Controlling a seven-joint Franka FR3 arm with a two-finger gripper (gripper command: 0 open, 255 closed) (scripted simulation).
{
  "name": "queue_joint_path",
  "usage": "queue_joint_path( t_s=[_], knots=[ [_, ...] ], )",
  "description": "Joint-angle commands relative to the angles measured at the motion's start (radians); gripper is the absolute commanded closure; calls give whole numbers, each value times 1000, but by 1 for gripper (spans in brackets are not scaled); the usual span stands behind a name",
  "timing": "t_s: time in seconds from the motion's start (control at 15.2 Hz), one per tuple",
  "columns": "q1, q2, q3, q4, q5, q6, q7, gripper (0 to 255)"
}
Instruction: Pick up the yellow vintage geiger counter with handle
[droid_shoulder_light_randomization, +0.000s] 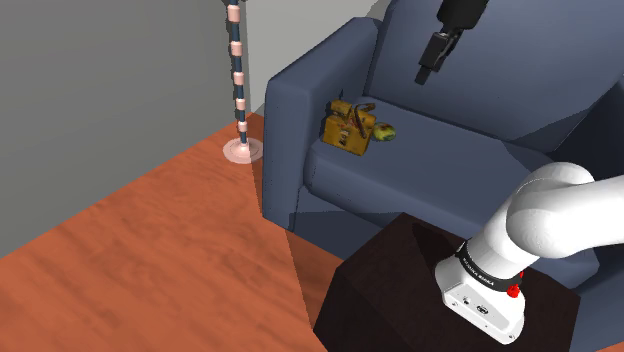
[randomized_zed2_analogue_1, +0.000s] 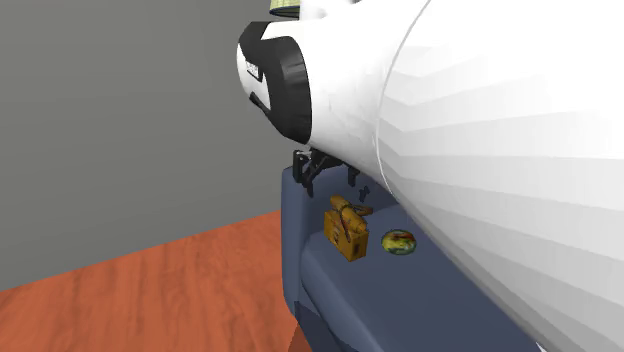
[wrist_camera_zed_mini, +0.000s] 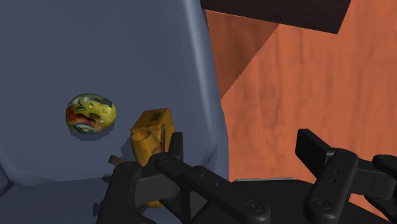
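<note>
My tool (droid_shoulder_light_randomization: 427, 72) hangs above the blue sofa (droid_shoulder_light_randomization: 285, 120), fingers apart, clasping nothing. I see the yellow geiger counter (droid_shoulder_light_randomization: 349, 127) on the sofa's seat near its armrest, with a small mottled round thing (droid_shoulder_light_randomization: 385, 130), perhaps a ball, just beside.

Shoulder view high; second exterior, seemingly behind arm (randomized_zed2_analogue_1: 480, 150), shares sofa (droid_shoulder_light_randomization: 430, 165).

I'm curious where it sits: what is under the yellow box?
The yellow box rests on the blue sofa's seat cushion. The patch right beneath it is covered by the box.
</note>
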Motion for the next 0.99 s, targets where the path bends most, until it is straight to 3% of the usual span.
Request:
queue_joint_path(
  t_s=[0.0, 0.46, 0.92],
  knots=[
    [0, 0, 0, 0, 0, 0, 0, 0],
    [15, 217, -114, 32, -30, 165, -184, 0],
    [37, 477, -206, 136, -8, 295, -375, 0]
  ],
)
